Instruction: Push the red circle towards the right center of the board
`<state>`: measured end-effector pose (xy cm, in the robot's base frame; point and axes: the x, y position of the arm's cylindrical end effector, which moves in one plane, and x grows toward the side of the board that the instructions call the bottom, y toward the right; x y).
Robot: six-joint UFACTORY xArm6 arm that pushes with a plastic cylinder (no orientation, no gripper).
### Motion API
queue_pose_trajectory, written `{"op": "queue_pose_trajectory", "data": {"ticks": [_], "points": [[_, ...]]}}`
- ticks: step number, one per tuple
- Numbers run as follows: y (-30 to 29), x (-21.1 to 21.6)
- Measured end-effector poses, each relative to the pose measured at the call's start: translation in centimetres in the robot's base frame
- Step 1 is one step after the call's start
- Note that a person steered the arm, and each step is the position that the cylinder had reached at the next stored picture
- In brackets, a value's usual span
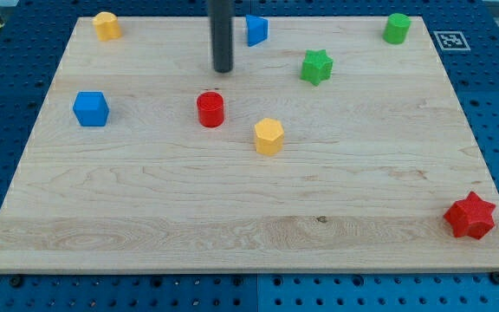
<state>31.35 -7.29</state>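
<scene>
The red circle (210,109), a short red cylinder, stands on the wooden board (258,225) left of centre. My tip (223,70) is the lower end of a dark rod coming down from the view's top. It sits just above and slightly right of the red circle, with a small gap between them. A yellow hexagon block (268,136) lies close to the red circle's lower right.
A blue cube (91,108) is at the left. A yellow block (106,25) is at the top left. A blue triangular block (256,29) is at the top centre. A green star (316,66), a green cylinder (397,28) and a red star (470,216) lie on the right side.
</scene>
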Motion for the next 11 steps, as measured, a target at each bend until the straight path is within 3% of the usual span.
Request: {"op": "queue_pose_trajectory", "data": {"ticks": [2,4,6,8,11], "points": [[-9.3,1.7],[-5.5,7.5],[-5.3,9.3],[-1.4,9.6],[9.6,9.6]]}}
